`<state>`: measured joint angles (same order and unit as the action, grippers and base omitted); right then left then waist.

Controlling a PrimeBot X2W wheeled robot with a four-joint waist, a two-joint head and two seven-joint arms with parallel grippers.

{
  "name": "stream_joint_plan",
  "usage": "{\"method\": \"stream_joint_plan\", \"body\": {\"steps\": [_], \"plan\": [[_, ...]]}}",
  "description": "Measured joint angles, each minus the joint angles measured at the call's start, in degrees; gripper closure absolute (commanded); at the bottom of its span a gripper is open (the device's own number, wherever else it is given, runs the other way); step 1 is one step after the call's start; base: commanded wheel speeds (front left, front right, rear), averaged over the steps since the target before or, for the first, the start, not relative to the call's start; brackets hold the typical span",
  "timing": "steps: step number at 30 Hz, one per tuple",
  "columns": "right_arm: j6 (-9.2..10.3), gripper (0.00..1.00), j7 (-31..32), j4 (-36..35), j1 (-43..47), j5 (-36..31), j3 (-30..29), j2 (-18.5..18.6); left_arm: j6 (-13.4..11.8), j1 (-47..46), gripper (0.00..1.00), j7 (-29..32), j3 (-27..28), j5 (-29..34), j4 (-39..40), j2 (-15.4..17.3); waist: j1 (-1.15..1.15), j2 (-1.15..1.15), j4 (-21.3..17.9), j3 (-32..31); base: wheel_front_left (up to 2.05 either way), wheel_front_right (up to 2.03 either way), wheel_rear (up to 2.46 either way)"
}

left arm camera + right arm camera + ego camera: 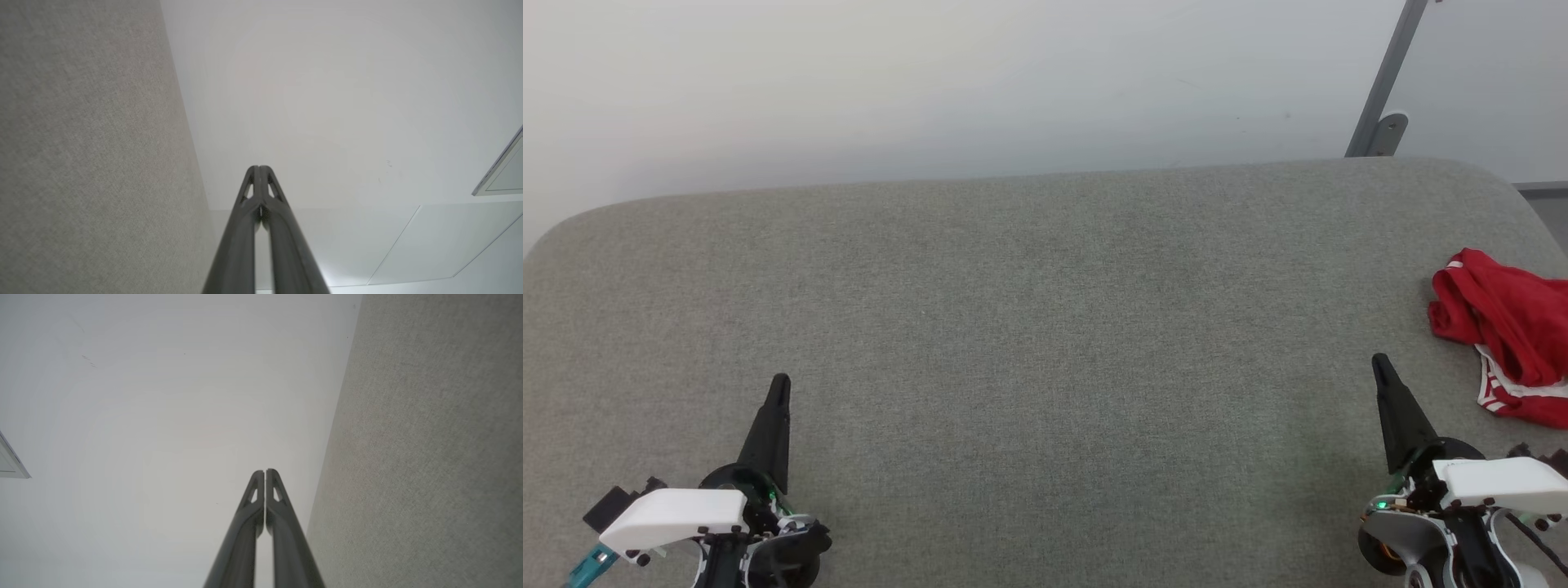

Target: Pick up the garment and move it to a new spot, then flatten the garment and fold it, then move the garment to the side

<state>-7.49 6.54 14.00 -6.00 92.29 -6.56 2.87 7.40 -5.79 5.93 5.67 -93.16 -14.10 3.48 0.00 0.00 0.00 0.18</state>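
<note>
You face a grey fabric-covered surface [1029, 327] with rounded far corners. Behind it stands a plain white wall [931, 73], evenly lit. At the upper right, a grey metal strut [1388, 73] runs slanted across the wall and ends at a rounded bracket [1390, 129] just above the surface's far edge.

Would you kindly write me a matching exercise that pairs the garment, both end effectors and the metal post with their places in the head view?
Things:
1. garment
2. left end effector
3. right end effector
4. metal post

Places:
A. lower left, shut
B. upper right, against the wall
C. right edge, crumpled on the grey surface
D. lower right, shut, apart from the garment

Pairs: 1-C, 2-A, 3-D, 4-B
</note>
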Motion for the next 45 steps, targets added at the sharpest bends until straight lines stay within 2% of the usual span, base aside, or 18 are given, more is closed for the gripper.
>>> {"method": "stream_joint_plan", "body": {"steps": [45], "plan": [[0.00, 1.00, 0.0, 0.0, -0.1, 0.0, 0.0, 0.0, 0.0, -0.1, 1.00, 0.2, 0.4, 0.4, 0.0, -0.2, 0.00, 0.00, 0.0, 0.0, 0.00, 0.00, 0.00]]}}
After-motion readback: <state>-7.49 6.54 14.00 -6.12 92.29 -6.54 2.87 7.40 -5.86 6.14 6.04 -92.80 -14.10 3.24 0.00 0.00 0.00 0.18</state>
